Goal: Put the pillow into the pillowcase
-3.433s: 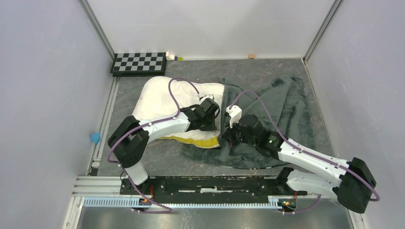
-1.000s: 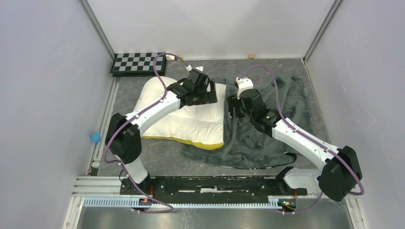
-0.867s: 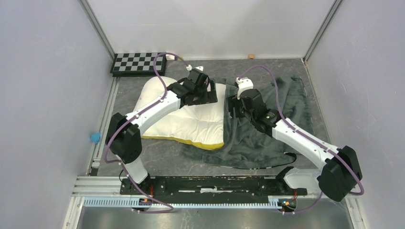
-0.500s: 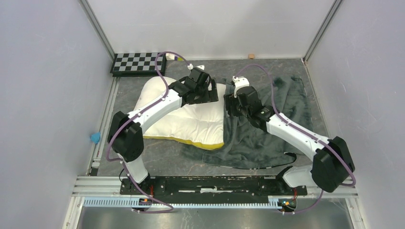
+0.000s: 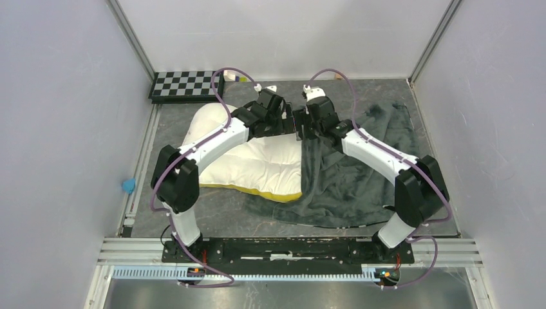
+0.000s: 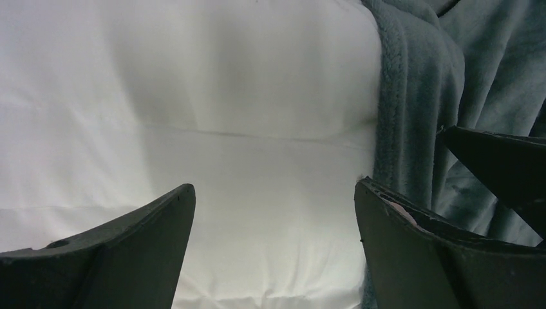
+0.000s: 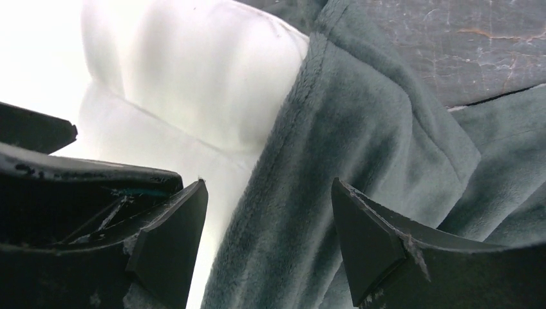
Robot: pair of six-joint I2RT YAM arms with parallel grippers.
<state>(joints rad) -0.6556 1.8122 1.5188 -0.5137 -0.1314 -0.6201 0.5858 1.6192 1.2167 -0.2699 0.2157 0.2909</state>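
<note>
Left claw [image 6: 273, 185] gapes over pillow [image 5: 251, 164]; scuffed grey table [image 5: 212, 215], white walls [image 5: 58, 129].

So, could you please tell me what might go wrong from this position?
1. The left end effector and right end effector hang open almost side by side at the far end of the pillow; closing or shifting either could knock them together.
2. The pillowcase edge lies against the pillow right between the right end effector's fingers, so closing might pinch pillow along with fabric and leave no opening.
</note>
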